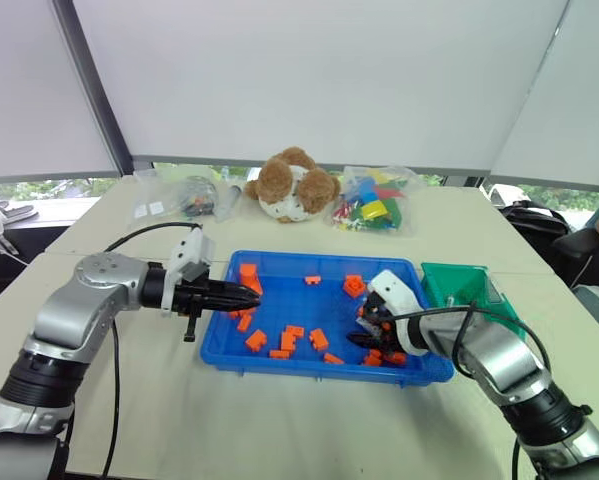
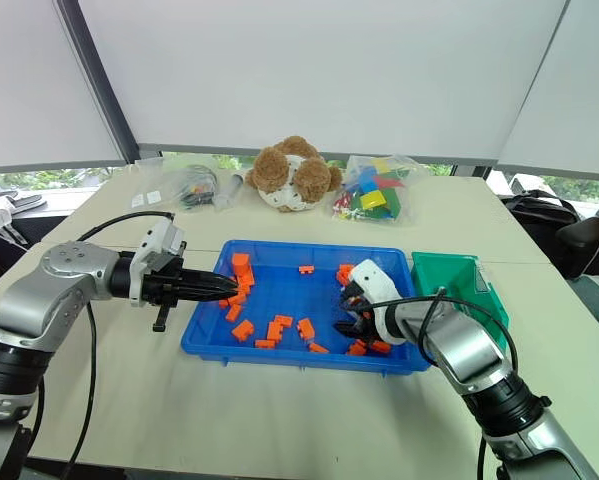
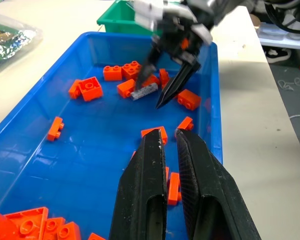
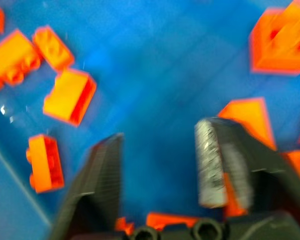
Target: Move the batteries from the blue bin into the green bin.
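One battery (image 3: pixel 143 91) is seen in the blue bin (image 3: pixel 64 165), lying among orange blocks (image 3: pixel 90 88) at the end nearest the green bin (image 1: pixel 457 283). The right gripper (image 3: pixel 160 90) is lowered over it with fingers spread apart; the battery lies between the fingers, against one of them, not clamped. In the blurred right wrist view a silvery cylinder (image 4: pixel 210 165) is seen along one finger, probably the same battery, though contact cannot be confirmed. The left gripper (image 1: pixel 251 296) is held level over the far end of the blue bin, fingers together, nothing between them. Step in hand is judged as the pick. Next move calls for the jaws to be centred across the battery and closed, blocks kept out of the pinch, then a lift and carry to the green bin
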Controlling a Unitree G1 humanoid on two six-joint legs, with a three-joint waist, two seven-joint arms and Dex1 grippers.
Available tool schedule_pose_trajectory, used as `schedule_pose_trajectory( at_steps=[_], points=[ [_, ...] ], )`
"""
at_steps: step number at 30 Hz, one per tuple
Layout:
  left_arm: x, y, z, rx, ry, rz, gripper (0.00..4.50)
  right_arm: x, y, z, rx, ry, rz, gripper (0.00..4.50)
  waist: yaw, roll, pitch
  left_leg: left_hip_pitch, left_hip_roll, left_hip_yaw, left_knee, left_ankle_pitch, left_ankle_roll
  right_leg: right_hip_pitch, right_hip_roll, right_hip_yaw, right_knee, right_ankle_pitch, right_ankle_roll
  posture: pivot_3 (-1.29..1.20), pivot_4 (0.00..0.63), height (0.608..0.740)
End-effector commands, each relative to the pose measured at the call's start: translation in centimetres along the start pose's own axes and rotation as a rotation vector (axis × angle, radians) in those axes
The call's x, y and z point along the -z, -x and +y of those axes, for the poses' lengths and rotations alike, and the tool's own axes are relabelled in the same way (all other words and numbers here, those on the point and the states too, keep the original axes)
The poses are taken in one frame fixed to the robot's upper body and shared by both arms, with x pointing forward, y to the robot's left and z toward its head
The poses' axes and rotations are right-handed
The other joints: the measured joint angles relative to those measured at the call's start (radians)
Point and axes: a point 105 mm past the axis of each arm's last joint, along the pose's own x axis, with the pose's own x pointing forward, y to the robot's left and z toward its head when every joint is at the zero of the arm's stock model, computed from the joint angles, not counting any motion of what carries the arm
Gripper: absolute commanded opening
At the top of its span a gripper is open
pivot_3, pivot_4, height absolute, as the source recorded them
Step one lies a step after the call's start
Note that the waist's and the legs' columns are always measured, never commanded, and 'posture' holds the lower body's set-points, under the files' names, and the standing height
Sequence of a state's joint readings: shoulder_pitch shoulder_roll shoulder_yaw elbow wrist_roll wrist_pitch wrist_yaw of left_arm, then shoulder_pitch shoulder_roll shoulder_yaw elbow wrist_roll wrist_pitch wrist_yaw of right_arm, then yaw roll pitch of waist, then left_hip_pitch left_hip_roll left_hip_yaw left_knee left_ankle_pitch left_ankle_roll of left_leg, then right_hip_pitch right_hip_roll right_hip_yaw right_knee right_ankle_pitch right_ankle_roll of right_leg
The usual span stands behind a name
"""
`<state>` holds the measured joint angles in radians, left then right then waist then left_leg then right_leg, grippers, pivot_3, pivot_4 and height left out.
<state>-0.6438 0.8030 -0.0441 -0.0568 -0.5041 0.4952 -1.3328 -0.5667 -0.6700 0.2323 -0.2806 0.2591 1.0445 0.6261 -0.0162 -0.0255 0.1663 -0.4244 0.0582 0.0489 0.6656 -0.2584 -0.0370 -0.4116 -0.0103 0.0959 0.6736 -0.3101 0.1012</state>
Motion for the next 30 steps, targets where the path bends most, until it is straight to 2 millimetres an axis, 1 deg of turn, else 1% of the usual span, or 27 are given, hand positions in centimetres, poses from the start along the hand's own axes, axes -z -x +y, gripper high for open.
schedule_pose_trajectory(
  at_steps=[1, 7, 12, 17, 19, 20, 23, 26, 30],
  points=[
    [-1.1, 0.5, 0.1, -0.014, -0.048, -0.019, 0.43, -1.0, 1.1, -0.8, 0.033, 0.004, -0.036, 3.85, 0.002, 0.0, 0.0, 0.0, 0.0, 0.0, 0.0, 0.0, 0.0, 0.0, 0.0, 0.0, 0.0, 0.0, 0.0, 0.0, 0.15, 0.74],
    [-1.2, 0.3, 0.4, -0.011, -0.052, -0.021, 0.43, 0.4, 0.8, -1.2, 0.027, -0.048, -0.003, 3.85, 0.001, 0.0, 0.0, 0.0, 0.0, 0.0, 0.0, 0.0, 0.0, 0.0, 0.0, 0.0, 0.0, 0.0, 0.0, 0.0, 0.15, 0.74],
    [-1.2, 0.4, 0.4, -0.012, -0.053, -0.019, 0.43, 2.4, 0.4, -0.7, 0.007, -0.082, 0.044, 3.85, 0.001, 0.0, 0.0, 0.0, 0.0, 0.0, 0.0, 0.0, 0.0, 0.0, 0.0, 0.0, 0.0, 0.0, 0.0, 0.0, 0.15, 0.74],
    [-1.2, 0.5, 0.3, -0.015, -0.054, -0.018, 0.43, 3.5, -0.3, -0.4, -0.005, -0.104, 0.068, 3.85, 0.0, 0.0, 0.0, 0.0, 0.0, 0.0, 0.0, 0.0, 0.0, 0.001, 0.0, 0.0, 0.0, 0.0, 0.0, 0.0, 0.15, 0.74],
    [-1.2, 0.5, 0.4, -0.017, -0.054, -0.017, 0.43, 3.9, -0.7, -0.3, -0.012, -0.095, 0.081, 3.33, 0.0, 0.0, 0.0, 0.001, 0.0, 0.0, 0.0, 0.0, 0.0, 0.001, 0.0, 0.0, 0.0, 0.0, 0.0, 0.0, 0.15, 0.74],
    [-1.2, 0.5, 0.4, -0.018, -0.055, -0.017, 0.43, 4.0, -0.8, -0.2, -0.013, -0.085, 0.085, 2.98, 0.0, 0.0, 0.0, 0.001, 0.0, 0.0, 0.0, 0.0, 0.0, 0.001, 0.0, 0.0, 0.0, 0.0, 0.0, 0.0, 0.15, 0.74],
    [-1.2, 0.5, 0.4, -0.022, -0.056, -0.016, 0.43, 3.7, -0.8, -0.2, -0.014, -0.059, 0.08, 1.53, 0.0, 0.0, 0.0, 0.002, 0.0, 0.0, 0.0, 0.0, 0.0, 0.002, 0.0, 0.0, 0.0, 0.0, 0.0, 0.0, 0.15, 0.74],
    [-1.2, 0.6, 0.4, -0.026, -0.057, -0.015, 0.43, 3.4, -0.5, -0.3, -0.011, -0.043, 0.076, 1.53, 0.0, 0.0, 0.0, 0.002, 0.0, 0.0, 0.0, 0.0, 0.0, 0.002, 0.0, 0.0, 0.0, 0.0, 0.0, 0.0, 0.15, 0.74],
    [-1.2, 0.6, 0.2, -0.029, -0.055, -0.017, 0.43, 3.8, -0.1, 0.0, -0.027, -0.035, 0.092, 1.53, 0.002, 0.0, 0.0, 0.002, 0.0, 0.0, 0.0, 0.0, 0.0, 0.002, 0.0, 0.0, 0.0, 0.0, 0.0, 0.0, 0.15, 0.74]
  ],
)
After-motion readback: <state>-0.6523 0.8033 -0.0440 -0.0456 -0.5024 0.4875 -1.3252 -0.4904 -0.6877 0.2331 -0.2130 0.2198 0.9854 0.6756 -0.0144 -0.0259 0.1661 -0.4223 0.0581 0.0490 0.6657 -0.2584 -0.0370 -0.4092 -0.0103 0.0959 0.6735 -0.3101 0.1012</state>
